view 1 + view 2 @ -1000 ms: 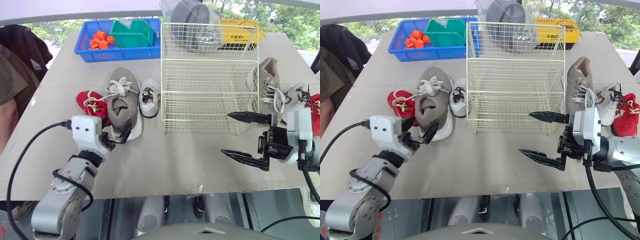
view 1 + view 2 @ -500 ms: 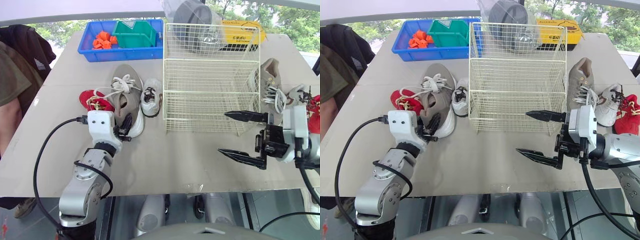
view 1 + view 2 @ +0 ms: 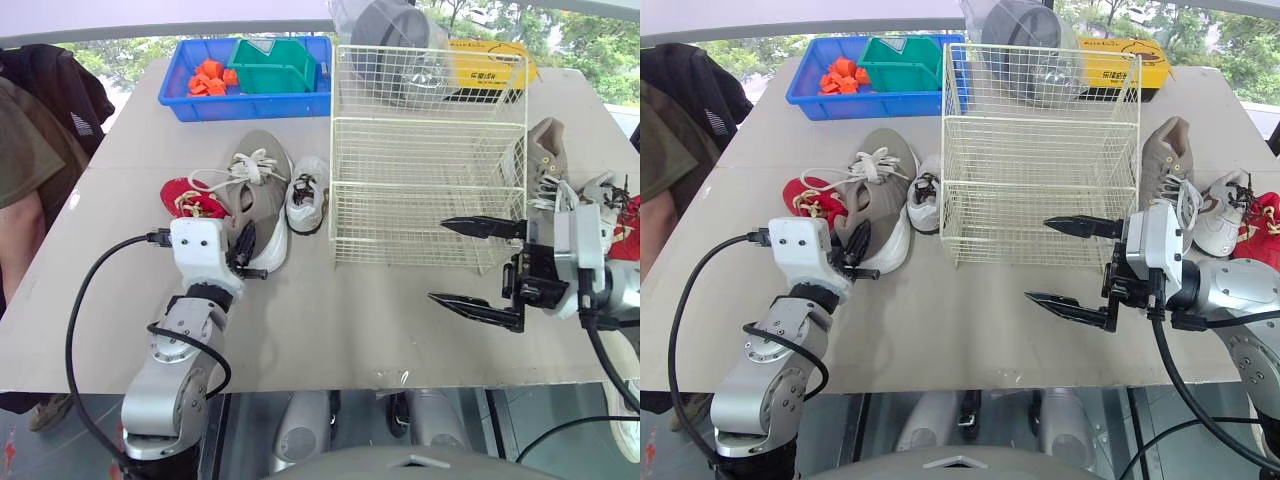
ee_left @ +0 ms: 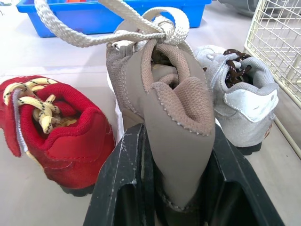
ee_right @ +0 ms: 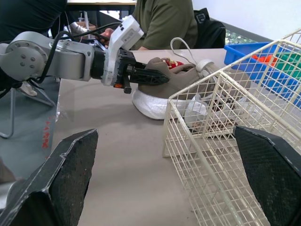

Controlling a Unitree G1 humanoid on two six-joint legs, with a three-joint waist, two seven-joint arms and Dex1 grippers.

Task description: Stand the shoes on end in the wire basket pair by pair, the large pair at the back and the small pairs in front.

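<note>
Large grey shoe (image 3: 255, 195): on worktop (image 3: 330, 320), left of wire basket (image 3: 430, 122), not yet loaded. Left gripper (image 3: 243, 252): has advanced onto heel, jaws clamping it; lift likely next. Right gripper (image 3: 438, 260): front of basket, jaws wide, empty.

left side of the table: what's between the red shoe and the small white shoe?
The large grey shoe, its heel gripped by the left end effector. The left wrist view shows it best.

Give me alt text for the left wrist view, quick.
The left gripper grips the large taupe shoe by its heel, its black fingers on either side. A small red shoe and a small grey shoe flank it on the table, with a blue bin and the wire basket beyond.
</note>
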